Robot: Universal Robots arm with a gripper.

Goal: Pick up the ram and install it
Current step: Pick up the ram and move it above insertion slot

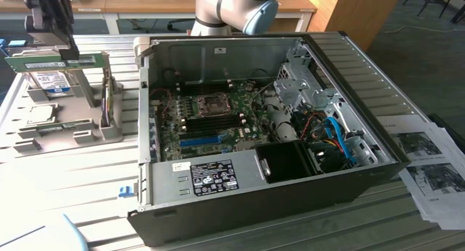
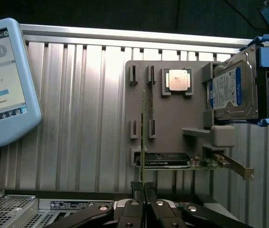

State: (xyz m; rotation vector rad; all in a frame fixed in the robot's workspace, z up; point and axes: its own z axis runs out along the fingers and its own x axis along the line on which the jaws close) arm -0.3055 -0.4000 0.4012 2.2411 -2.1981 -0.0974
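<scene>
**Item:** ram (image 1: 43, 62), a green circuit-board stick.

**Held by:** my gripper (image 2: 143, 187), jaws narrow and pinched on its top edge, board hanging edge-on.

**Location:** above the grey parts holder (image 2: 172, 128), over the hard drive (image 1: 51, 81), to the exterior view's left of the open computer case (image 1: 254, 207).

**Handling, as I judge:** light, stiff, thin, and fragile at the chips and contacts. Grip the long bare edge mid-length, never the contact strip.

The arm (image 1: 234, 10) rises beyond the far wall of the computer case (image 1: 240, 207). Its gripper (image 1: 67, 55) hangs beside the case, toward the exterior view's left, fingers (image 2: 135, 191) pinched on the ram (image 1: 43, 63).
</scene>
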